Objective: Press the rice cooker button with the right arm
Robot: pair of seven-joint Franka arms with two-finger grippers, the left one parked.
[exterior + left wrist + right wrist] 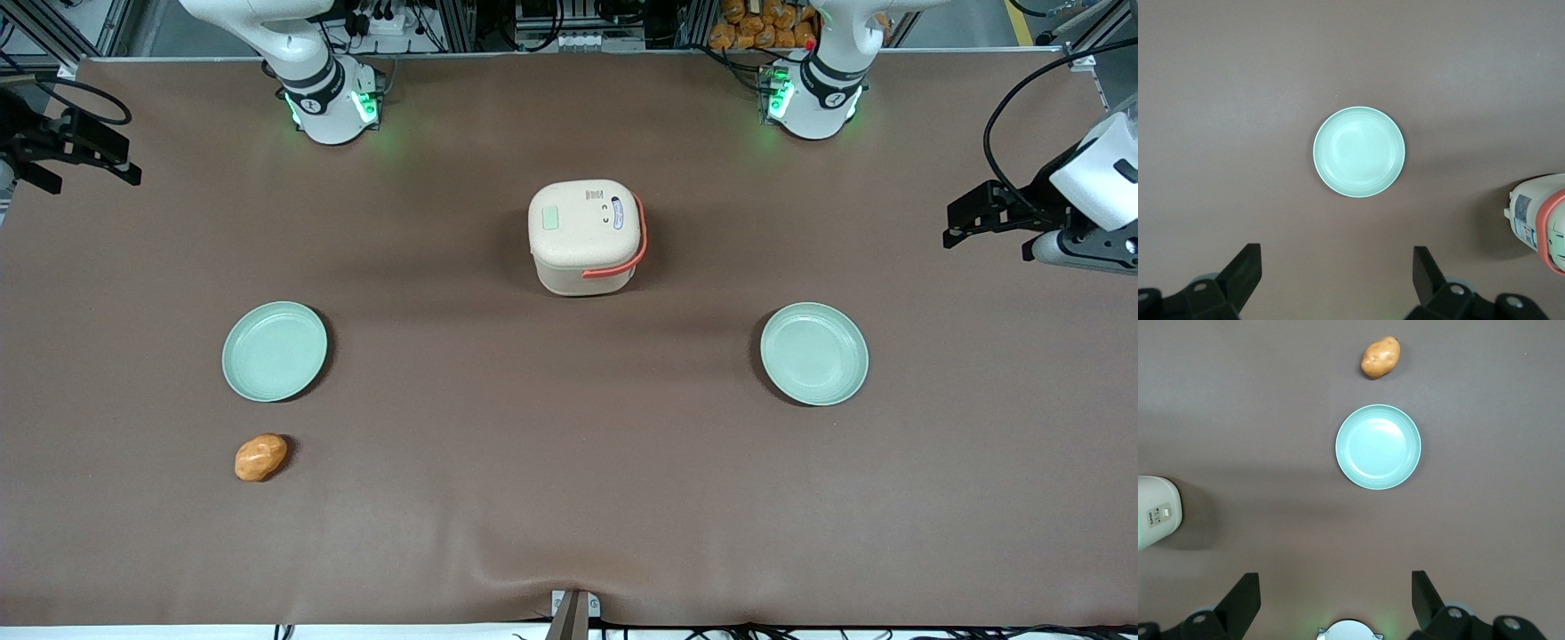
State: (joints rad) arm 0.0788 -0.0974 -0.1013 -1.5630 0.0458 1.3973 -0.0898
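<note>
The rice cooker (585,236) stands with its lid down in the middle of the brown table, farther from the front camera than the two plates. It is cream, with a coral-orange handle, a blue oval label and a pale green patch on the lid. One side of it, with a small panel, shows in the right wrist view (1157,513). My right gripper (98,156) hangs high over the table's edge at the working arm's end, well away from the cooker. In the right wrist view the gripper (1336,600) is open and empty, with bare table between the fingers.
A pale green plate (275,350) lies toward the working arm's end, also seen from the right wrist (1378,447). A potato (260,457) lies nearer the front camera than that plate. A second green plate (813,353) lies toward the parked arm's end.
</note>
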